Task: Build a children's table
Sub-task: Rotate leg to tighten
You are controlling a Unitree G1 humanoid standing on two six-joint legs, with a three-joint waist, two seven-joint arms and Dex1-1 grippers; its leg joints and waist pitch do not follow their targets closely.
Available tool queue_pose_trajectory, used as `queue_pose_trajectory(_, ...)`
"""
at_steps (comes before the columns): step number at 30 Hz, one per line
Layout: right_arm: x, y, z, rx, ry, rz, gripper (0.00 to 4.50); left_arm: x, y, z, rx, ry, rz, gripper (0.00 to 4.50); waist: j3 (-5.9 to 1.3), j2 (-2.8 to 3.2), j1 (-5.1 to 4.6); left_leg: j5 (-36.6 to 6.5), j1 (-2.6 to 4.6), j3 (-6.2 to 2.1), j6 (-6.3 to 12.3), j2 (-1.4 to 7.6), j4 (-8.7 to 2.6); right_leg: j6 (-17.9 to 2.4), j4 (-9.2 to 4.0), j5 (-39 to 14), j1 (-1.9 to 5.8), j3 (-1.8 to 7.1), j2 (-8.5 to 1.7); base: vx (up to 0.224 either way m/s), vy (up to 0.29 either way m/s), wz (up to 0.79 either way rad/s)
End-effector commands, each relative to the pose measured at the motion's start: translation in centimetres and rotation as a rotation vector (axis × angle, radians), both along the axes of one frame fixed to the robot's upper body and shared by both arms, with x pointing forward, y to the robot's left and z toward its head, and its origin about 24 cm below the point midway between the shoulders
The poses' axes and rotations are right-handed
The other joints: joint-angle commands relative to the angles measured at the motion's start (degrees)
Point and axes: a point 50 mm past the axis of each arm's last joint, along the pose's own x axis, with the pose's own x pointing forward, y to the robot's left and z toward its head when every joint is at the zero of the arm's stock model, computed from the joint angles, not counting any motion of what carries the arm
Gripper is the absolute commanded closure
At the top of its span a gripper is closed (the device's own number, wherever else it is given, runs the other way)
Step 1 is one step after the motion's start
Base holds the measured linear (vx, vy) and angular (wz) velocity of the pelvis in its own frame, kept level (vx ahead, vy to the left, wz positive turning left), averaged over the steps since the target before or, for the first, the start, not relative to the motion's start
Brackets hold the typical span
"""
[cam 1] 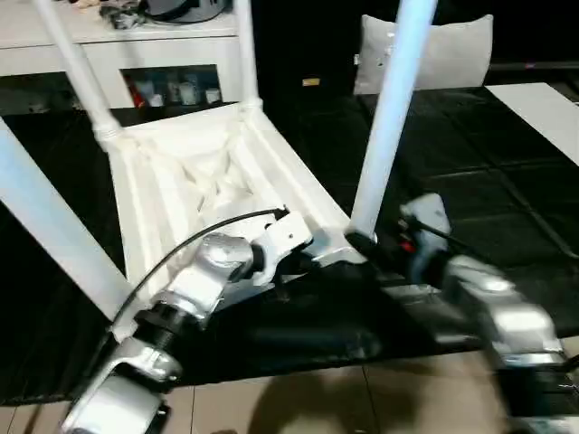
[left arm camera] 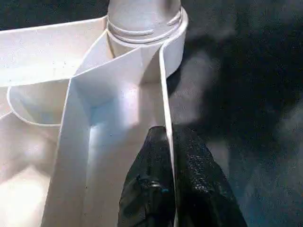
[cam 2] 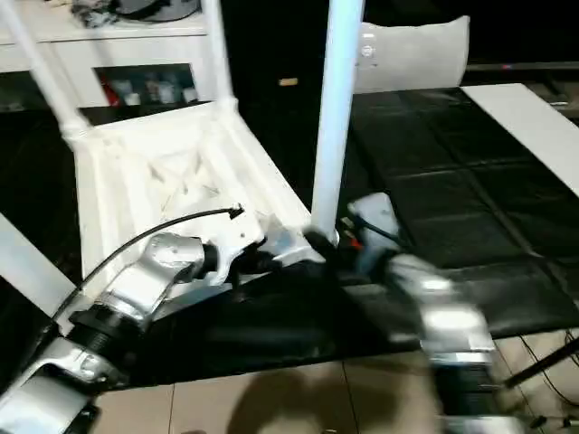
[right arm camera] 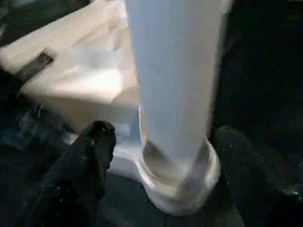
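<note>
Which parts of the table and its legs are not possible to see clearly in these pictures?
- Near leg: its top end is cut off by the head view's upper edge.
- Table rim: in the left wrist view, the left tool covers where it pinches.
- Near leg's socket: blurred in the right wrist view.

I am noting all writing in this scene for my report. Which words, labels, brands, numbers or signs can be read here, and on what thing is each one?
No text can be read.
The small yellow label on the dark wall: too small to read.
The colourful items in the white cabinet: too blurred to read.
The children's table: no marking shows.
</note>
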Motion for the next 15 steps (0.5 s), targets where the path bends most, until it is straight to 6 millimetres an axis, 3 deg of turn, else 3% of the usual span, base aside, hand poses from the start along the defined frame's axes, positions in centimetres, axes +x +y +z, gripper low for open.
queue_pose_trajectory(1, -0.3, -0.1, 0.7, -0.008, -0.027, 0.119, 0.57, -0.8, 0.2, -0.5, 0.052, 0.009, -0.131, 4.5, -2.88, -0.6, 0.27, -5.18, -0.2, -1.11, 5.94, 3.96, -3.8, -13.49, -4.41, -6.0, 3.08, 2.81, -5.31, 0.0, 0.0, 0.0)
queue_pose_trajectory(4, -0.6, -1.2, 1.1, -0.032, -0.022, 0.23, 0.57, -1.5, 1.0, -0.7, 0.083, 0.041, -0.225, 4.5, -2.87, -0.55, 0.41, -6.39, 0.01, -1.11, 5.25, 4.12, -3.89, -14.2, -4.28, -6.3, 2.99, 2.87, -5.4, 0.0, 0.0, 0.0)
queue_pose_trajectory(6, -0.6, -1.6, 1.4, -0.047, -0.025, 0.299, 0.57, -1.7, 1.3, -0.6, 0.085, 0.05, -0.268, 4.5, -2.94, -0.82, 0.76, -5.37, 0.07, -0.94, 5.55, 4.09, -3.78, -14.89, -4.08, -4.95, 3.01, 2.91, -5.45, 0.0, 0.0, 0.0)
queue_pose_trajectory(7, -0.5, -1.8, 1.7, -0.055, -0.032, 0.347, 0.57, -1.9, 1.6, -0.5, 0.095, 0.057, -0.308, 4.5, -3.01, -0.8, 0.99, -4.29, 0.12, -0.9, 5.85, 4.17, -3.7, -15.25, -3.82, -3.19, 2.98, 2.93, -5.42, 0.0, 0.0, 0.0)
queue_pose_trajectory(8, -0.5, -1.9, 2.0, -0.056, -0.036, 0.389, 0.57, -2.0, 1.8, -0.5, 0.106, 0.064, -0.34, 4.5, -3.1, -0.38, 1.18, -3.79, 0.09, -1.01, 6.18, 4.21, -3.64, -15.86, -3.56, -1.87, 3.0, 2.75, -5.42, 0.0, 0.0, 0.0)
queue_pose_trajectory(10, -0.4, -1.9, 2.2, -0.06, -0.037, 0.425, 0.57, -2.2, 2.1, -0.5, 0.119, 0.069, -0.368, 4.5, -3.09, -0.55, 1.27, -3.23, 0.1, -0.85, 6.54, 4.28, -3.56, -16.15, -3.44, -0.25, 2.97, 2.78, -5.34, 0.0, 0.0, 0.0)
queue_pose_trajectory(12, -0.5, -1.8, 2.2, -0.073, -0.023, 0.502, 0.91, -2.5, 2.3, -0.5, 0.147, 0.078, -0.423, 4.5, -3.17, -0.47, 1.87, -3.27, 0.12, -0.81, 7.07, 4.37, -3.46, -16.8, -3.23, 0.87, 3.04, 2.66, -5.42, 0.0, 0.0, 0.0)
queue_pose_trajectory(13, -0.6, -1.7, 2.2, -0.081, -0.019, 0.554, 0.94, -2.7, 2.4, -0.6, 0.158, 0.085, -0.456, 4.5, -3.14, -0.93, 1.96, -3.19, 0.09, -0.75, 7.19, 4.4, -3.45, -16.71, -3.21, 0.82, 3.06, 2.67, -5.4, 0.0, 0.0, 0.0)
queue_pose_trajectory(15, -0.8, -1.0, 2.0, -0.069, -0.004, 0.63, 1.17, -2.9, 2.4, -0.4, 0.165, 0.09, -0.496, 4.5, -3.22, -0.88, 2.65, -3.03, 0.15, -0.74, 7.26, 4.44, -3.46, -16.69, -3.09, -0.61, 2.95, 2.61, -5.53, 0.0, 0.0, 0.0)
